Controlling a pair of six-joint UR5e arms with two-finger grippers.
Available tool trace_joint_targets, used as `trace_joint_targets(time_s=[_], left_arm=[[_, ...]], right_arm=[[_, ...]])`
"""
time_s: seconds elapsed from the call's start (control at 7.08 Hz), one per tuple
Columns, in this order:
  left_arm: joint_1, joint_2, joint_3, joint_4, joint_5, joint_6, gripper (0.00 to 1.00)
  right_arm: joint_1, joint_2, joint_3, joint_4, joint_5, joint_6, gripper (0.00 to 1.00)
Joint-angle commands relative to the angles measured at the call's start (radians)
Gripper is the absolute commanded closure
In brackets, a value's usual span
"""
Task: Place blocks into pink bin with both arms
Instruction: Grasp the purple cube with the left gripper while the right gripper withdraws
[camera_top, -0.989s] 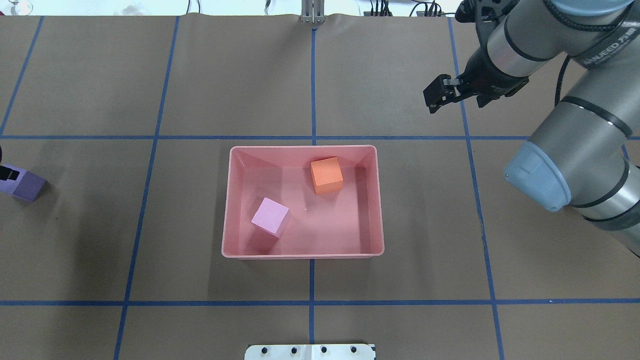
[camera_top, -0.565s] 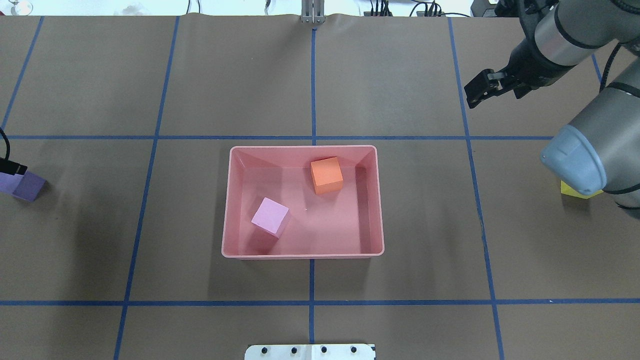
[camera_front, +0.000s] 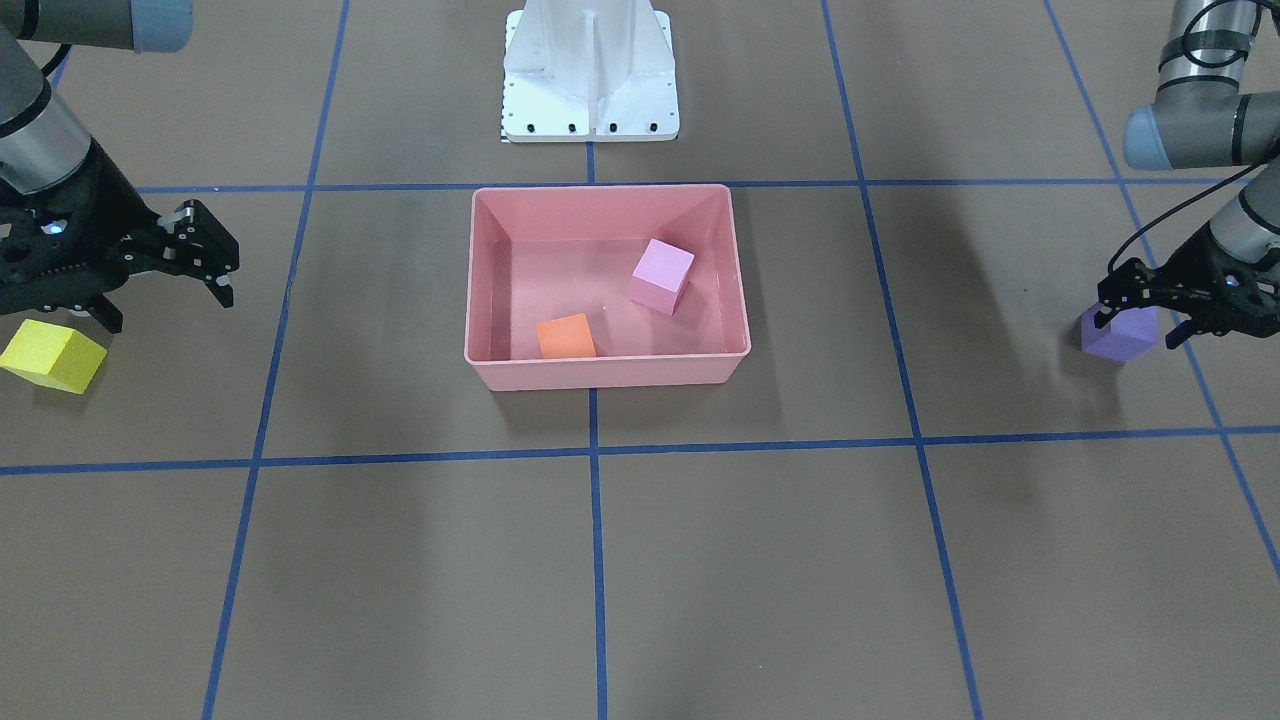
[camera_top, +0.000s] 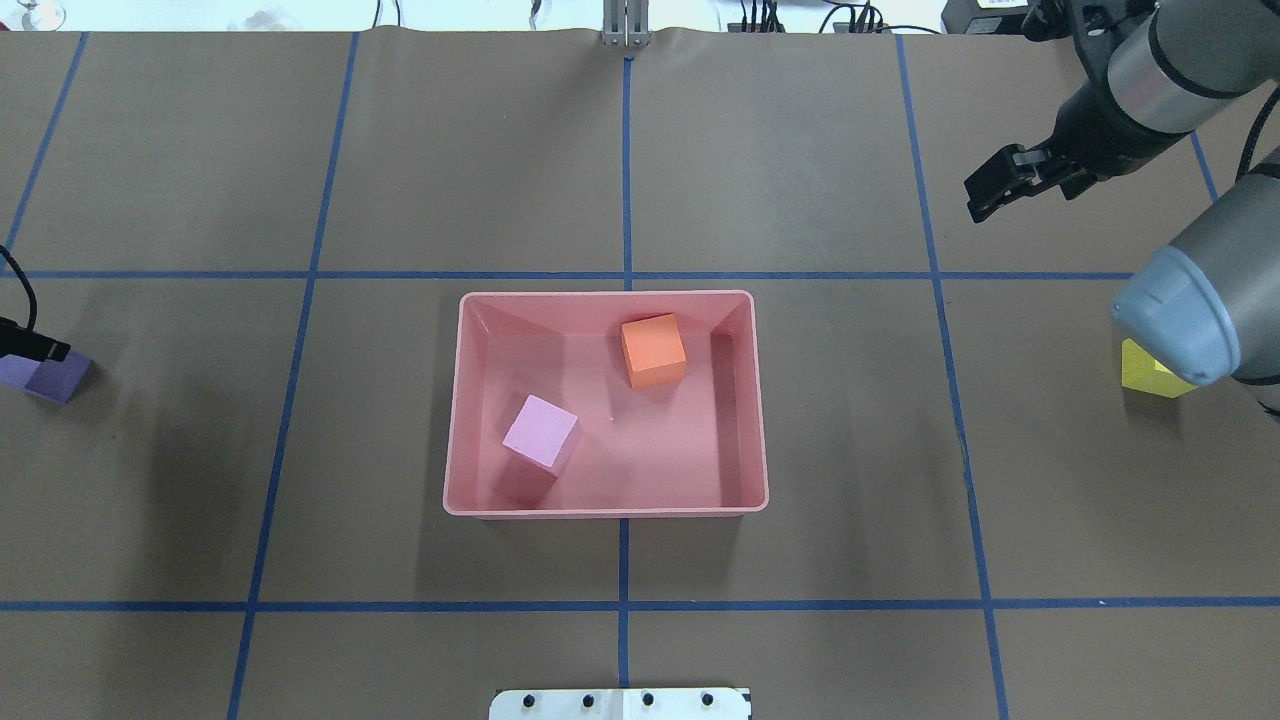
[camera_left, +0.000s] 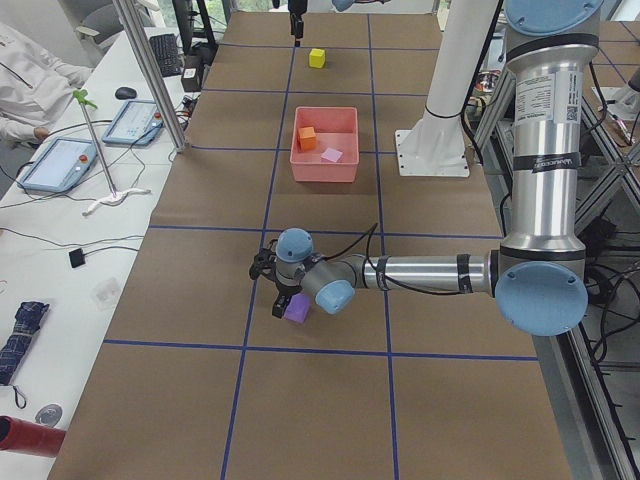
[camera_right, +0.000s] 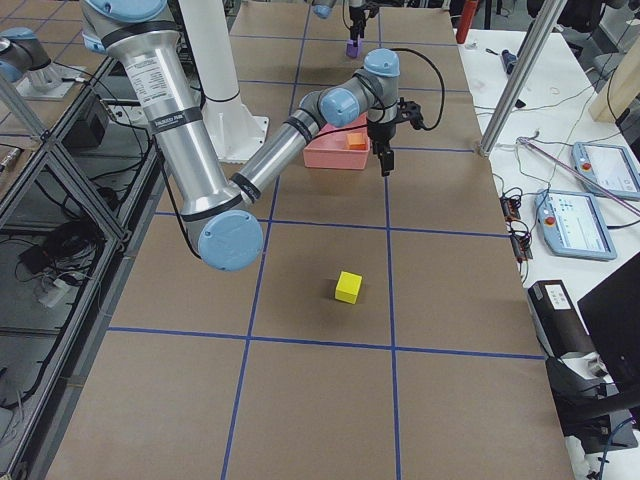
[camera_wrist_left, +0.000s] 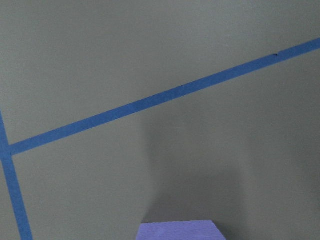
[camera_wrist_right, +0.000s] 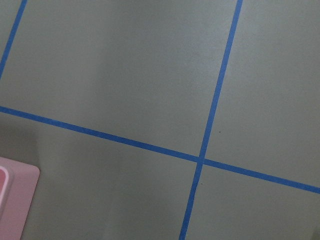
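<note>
Small matte purple foam-like cube (camera_front: 1120, 335) by the left edge of the tabletop (camera_front: 760, 560) — not yet binned.
Likely light and squashy, so pinch opposite flat faces; the jaws of the left arm (camera_front: 1200, 135) hover open just above it, not gripping it. The jaws of the right arm (camera_front: 40, 150) gape wide, apart from the yellow foam cube (camera_front: 52, 357) by the right edge — the smooth, low-walled salmon-pink plastic bin (camera_front: 600, 375) sits mid-tabletop.
</note>
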Motion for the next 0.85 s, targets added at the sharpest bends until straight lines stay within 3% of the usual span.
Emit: trace_joint_targets(time_s=[0.0,0.42,0.57,0.71], left_arm=[[0.029,0.0,0.014,-0.004,0.002,0.005,0.0],[0.055,0.0,0.034,-0.004,0.01,0.005,0.0],[0.057,0.0,0.031,-0.01,0.011,0.004,0.16],[0.055,-0.001,0.022,-0.016,0.01,0.004,0.53]], right_arm=[[0.0,-0.024,0.0,0.001,-0.003,-0.019,0.0],[0.001,-0.04,0.0,0.001,-0.002,-0.028,0.0],[0.004,-0.046,0.0,0.001,-0.002,-0.047,0.0],[0.024,-0.05,0.0,0.0,0.003,-0.077,0.0]])
